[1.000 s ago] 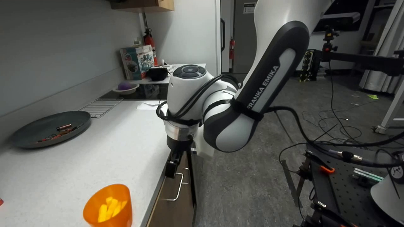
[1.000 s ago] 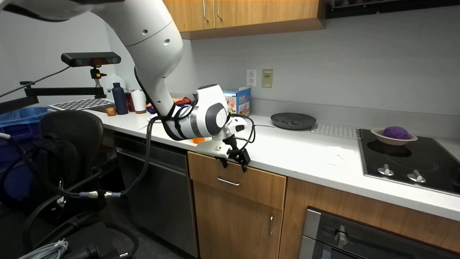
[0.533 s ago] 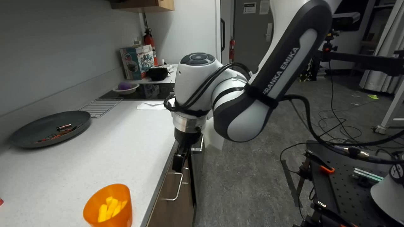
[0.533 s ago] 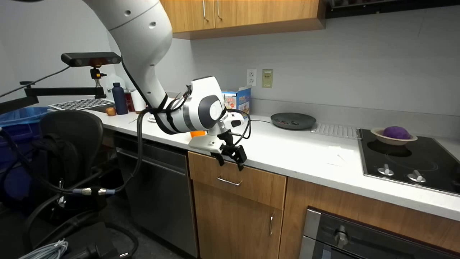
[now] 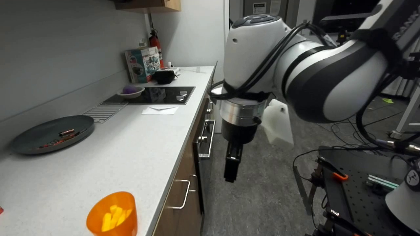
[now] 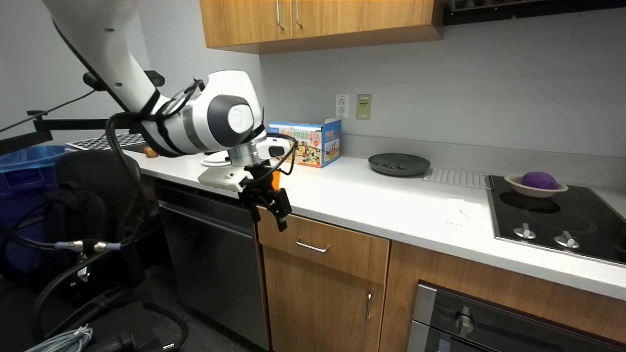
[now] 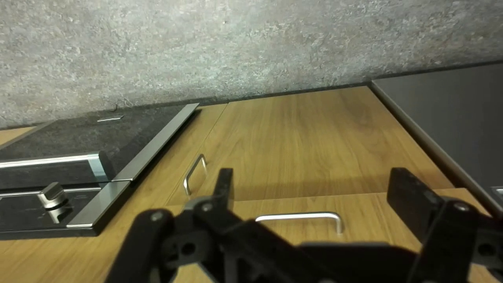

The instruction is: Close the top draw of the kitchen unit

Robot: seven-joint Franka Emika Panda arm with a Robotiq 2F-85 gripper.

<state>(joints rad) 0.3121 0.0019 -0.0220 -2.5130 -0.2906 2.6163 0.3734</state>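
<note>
The top draw [image 6: 340,248] is seen at lower centre of an exterior view, apparently flush or nearly so; the claw [image 7: 313,184] is spread, nothing held. Rigid and easily slid, presumably, it is best pushed beside the bar handle [image 7: 296,216]

A kitchen: black hob [image 6: 577,217], oven [image 6: 513,327], wall cupboards [image 6: 337,19] and, it seems, a dishwasher [image 6: 210,266].
</note>
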